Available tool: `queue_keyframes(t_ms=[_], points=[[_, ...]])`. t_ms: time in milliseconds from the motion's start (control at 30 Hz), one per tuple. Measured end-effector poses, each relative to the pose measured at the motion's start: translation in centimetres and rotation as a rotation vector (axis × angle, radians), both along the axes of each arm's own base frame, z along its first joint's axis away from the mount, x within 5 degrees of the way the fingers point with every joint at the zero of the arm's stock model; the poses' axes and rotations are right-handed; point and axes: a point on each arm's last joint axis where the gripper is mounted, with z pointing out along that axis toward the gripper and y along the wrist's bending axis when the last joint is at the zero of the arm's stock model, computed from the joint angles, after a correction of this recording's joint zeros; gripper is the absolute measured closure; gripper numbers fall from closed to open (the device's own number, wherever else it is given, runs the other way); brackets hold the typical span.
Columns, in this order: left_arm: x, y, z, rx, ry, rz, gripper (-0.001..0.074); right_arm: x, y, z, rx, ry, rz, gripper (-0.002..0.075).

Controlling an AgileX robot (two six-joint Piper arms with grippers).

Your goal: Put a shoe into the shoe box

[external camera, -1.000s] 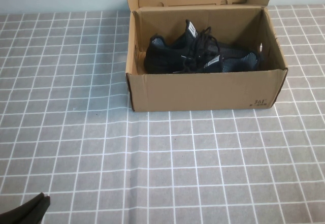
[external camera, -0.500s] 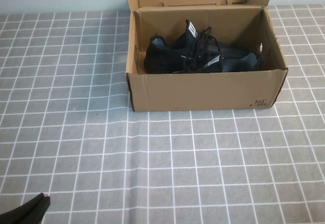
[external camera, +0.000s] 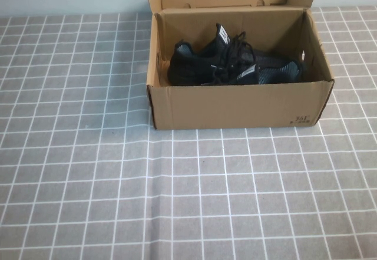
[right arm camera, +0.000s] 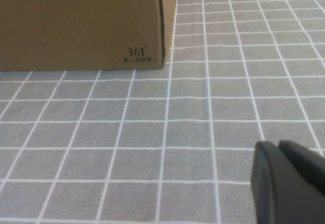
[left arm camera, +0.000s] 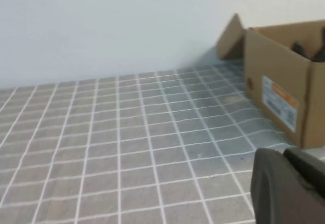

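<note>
The brown cardboard shoe box (external camera: 235, 104) stands open at the far middle of the table, its lid flap up at the back. Two black knit sneakers lie inside it: one (external camera: 194, 65) on the left and one (external camera: 274, 70) on the right, both with white tongue tags and their black laces tangled between them. I cannot tell which is the task's shoe. The left gripper (left arm camera: 284, 153) is shut and empty, low over the table to the left of the box (left arm camera: 284, 76). The right gripper (right arm camera: 278, 144) is shut and empty, in front of the box's printed corner (right arm camera: 137, 53). Neither gripper shows in the high view.
A grey tablecloth with a white grid (external camera: 177, 195) covers the table. A pale wall (left arm camera: 127, 26) rises behind it. An orange-and-white label (left arm camera: 279, 102) is on the box's left end.
The dark tip of the left gripper, seen at the bottom left corner of the high view, has drawn back out of that view. The box and sneakers have not moved.
</note>
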Motion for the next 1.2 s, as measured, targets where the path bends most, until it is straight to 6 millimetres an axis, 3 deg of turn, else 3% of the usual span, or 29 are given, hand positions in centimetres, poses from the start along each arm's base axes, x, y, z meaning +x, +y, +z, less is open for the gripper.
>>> queue_keyframes(t_ms=[400, 1200], points=[[-0.4, 0.2, -2.6, -0.009, 0.296, 0.042, 0.0735, 0.0, 0.0, 0.0, 0.006, 0.0, 0.001, 0.0742], [-0.4, 0.2, -2.6, -0.011, 0.298, 0.044, 0.0735, 0.0, 0.1, 0.0, 0.029, 0.0, 0.002, 0.0742]])
